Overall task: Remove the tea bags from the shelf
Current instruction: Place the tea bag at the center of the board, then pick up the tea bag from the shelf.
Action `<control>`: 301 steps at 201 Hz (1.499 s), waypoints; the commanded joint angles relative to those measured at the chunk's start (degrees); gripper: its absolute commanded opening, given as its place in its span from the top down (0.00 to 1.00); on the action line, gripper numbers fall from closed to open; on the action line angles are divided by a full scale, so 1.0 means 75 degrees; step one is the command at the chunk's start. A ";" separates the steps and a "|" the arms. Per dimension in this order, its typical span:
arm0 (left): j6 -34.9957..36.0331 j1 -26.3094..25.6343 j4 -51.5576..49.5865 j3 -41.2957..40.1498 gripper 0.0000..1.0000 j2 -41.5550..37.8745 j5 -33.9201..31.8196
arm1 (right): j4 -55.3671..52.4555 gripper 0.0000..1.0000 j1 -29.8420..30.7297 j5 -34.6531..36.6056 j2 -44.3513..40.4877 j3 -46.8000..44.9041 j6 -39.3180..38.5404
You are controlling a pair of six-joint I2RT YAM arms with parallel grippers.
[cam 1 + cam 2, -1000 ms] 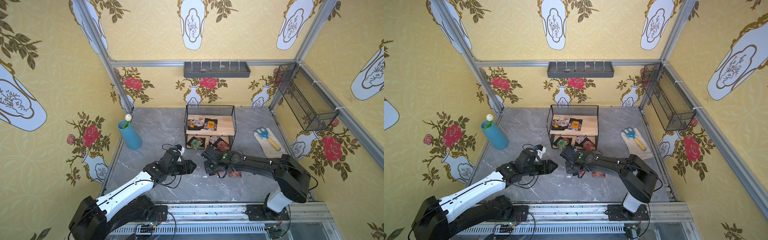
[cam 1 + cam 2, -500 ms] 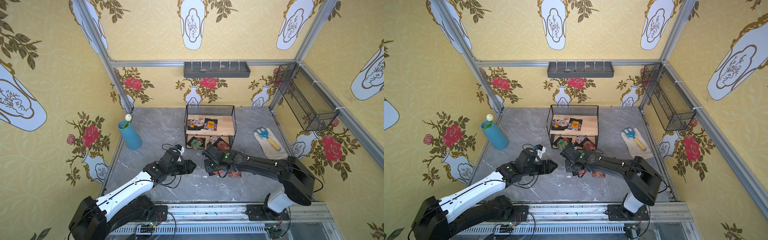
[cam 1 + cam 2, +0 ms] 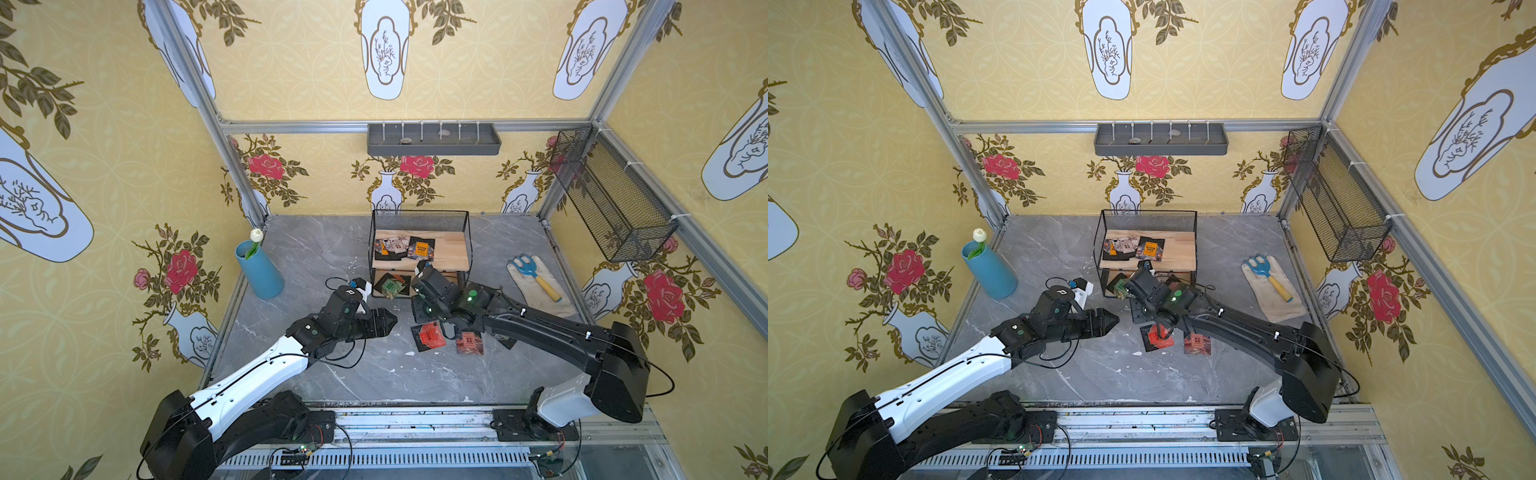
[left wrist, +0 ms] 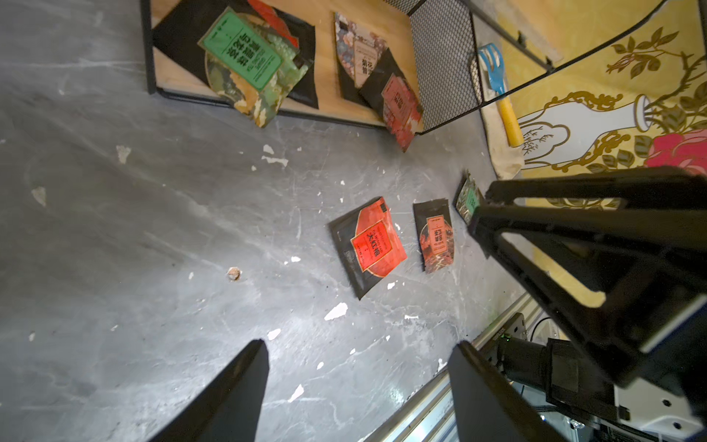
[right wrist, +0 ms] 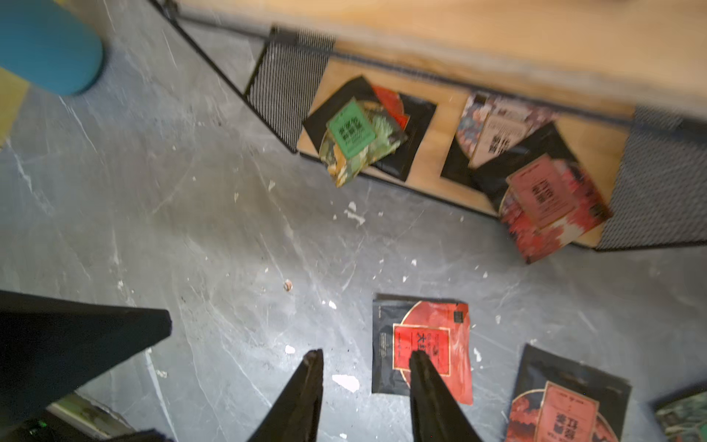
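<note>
Left wrist view: the red tea bag (image 4: pixel 373 247), flat on the table (image 4: pixel 153 229) before the shelf (image 4: pixel 440 57), reads 大红袍; other labels unreadable. More tea bags (image 5: pixel 355 130) overhang the lower board's front edge. The right gripper (image 5: pixel 367 354) stands half parted, empty, one finger over that red bag; the left gripper (image 4: pixel 359 344) gapes wide, empty.

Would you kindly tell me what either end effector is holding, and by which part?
Nothing is held. The left end effector and right end effector stand open and empty; the red tea bag lies flat on the table.
</note>
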 commanded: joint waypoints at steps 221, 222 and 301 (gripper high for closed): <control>0.0232 0.0529 -0.0011 0.1033 0.17 0.0561 0.0274 | 0.0588 0.02 -0.2162 -0.2068 0.0737 0.1953 -0.5327; 0.0230 0.0529 -0.0004 0.1032 0.17 0.0561 0.0275 | 0.0597 0.02 -0.2160 -0.2053 0.0723 0.1933 -0.5368; 0.0148 0.0564 0.0075 0.0775 0.17 0.0399 0.0255 | 0.2433 0.03 -0.2234 -0.1956 0.0480 0.0312 -0.8719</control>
